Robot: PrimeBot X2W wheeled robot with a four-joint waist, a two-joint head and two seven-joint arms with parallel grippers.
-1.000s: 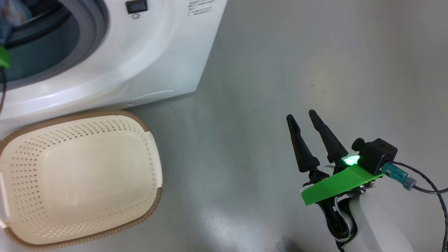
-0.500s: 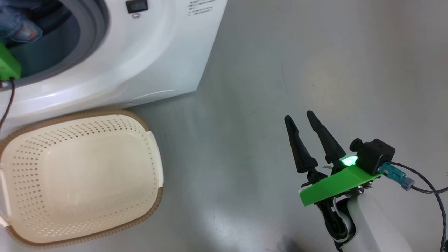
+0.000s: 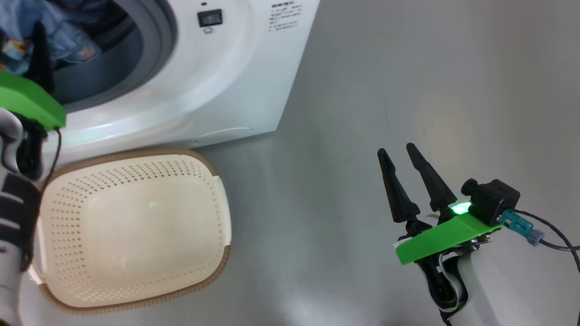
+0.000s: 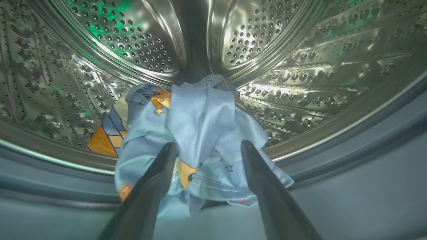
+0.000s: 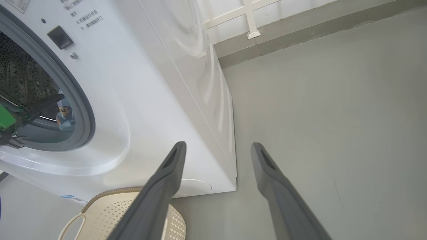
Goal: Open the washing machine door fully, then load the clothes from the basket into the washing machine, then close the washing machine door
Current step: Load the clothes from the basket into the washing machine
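Your R gripper [image 3: 395, 149] hangs over the grey floor [image 3: 362, 90] at lower right, fingers wide apart. The basket [image 3: 63, 213] sits on the floor just in front of the washer [image 3: 217, 77]. Your L gripper [image 4: 208, 144] is at the washer's mouth, fingers spread wide. The blue printed clothes [image 4: 200, 113] are bunched btwn & beyond the tips, spilling from the steel drum [image 4: 300, 50] onto the grey seal [image 4: 350, 186].

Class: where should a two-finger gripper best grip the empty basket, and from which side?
Probably the white side handle on the basket, approached from above on the right gripper's side: it is a thin strip standing off the wall that fingers can straddle.
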